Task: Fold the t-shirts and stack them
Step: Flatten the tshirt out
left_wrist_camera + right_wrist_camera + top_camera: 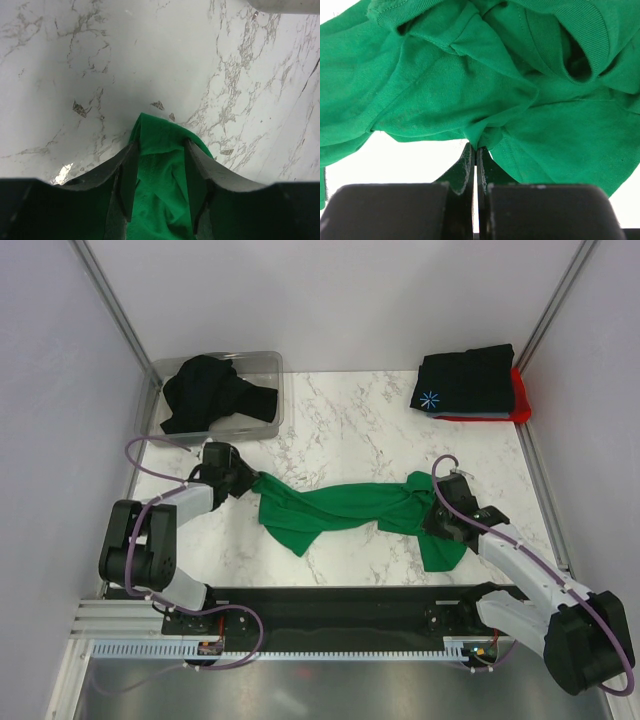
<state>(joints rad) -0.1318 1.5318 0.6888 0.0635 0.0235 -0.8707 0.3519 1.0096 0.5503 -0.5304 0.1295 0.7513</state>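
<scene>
I have the green t-shirt (340, 510) caught only at its right end, and it lies stretched left to right across the middle of the marble surface (350, 430), bunched and twisted along its length. My left claw (245, 483) is open around its left end: in the left wrist view the two fingers (131, 170) stand a little apart with a fold of green cloth (160, 200) lying loose between them, the tip of the fold poking out past them onto the surface. My right claw (432, 512) holds the right end, near the collar; in the right wrist view the jaws are squeezed almost together on a thin pinch of fabric (485, 135), with the ribbed neck opening just beyond. A loose flap hangs toward the near edge beside that claw. At the far left a clear bin (270, 360) holds a crumpled black t-shirt (215, 390). At the far right corner a folded starburst t-shirt (470, 380) rests on a red t-shirt (520, 400).
</scene>
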